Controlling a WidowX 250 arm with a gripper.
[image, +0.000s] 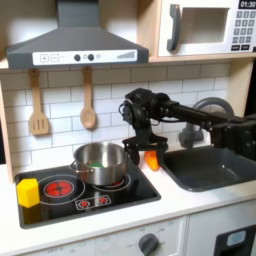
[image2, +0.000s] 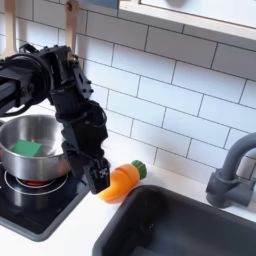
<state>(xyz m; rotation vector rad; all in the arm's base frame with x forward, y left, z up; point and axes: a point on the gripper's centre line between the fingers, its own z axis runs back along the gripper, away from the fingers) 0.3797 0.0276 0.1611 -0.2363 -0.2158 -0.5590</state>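
Note:
My gripper (image: 141, 150) points down at the counter between the stove and the sink, and in the second exterior view the gripper (image2: 97, 179) reaches almost to the surface. An orange toy carrot (image2: 121, 181) with a green top lies on the counter just to its right, its thin end against the fingers. In the first exterior view the carrot (image: 152, 158) is partly behind the gripper. The fingers read as one dark mass, so their gap is unclear. A silver pot (image2: 28, 146) holding a green item (image2: 27, 148) stands on the stove to the second exterior view's left.
The pot (image: 100, 161) sits on the black stove (image: 60, 190), with a yellow block (image: 28, 191) at its front left. A dark sink (image: 215, 167) and grey faucet (image2: 232, 165) lie right of the carrot. A spatula (image: 38, 108) and wooden spoon (image: 88, 105) hang on the tiled wall.

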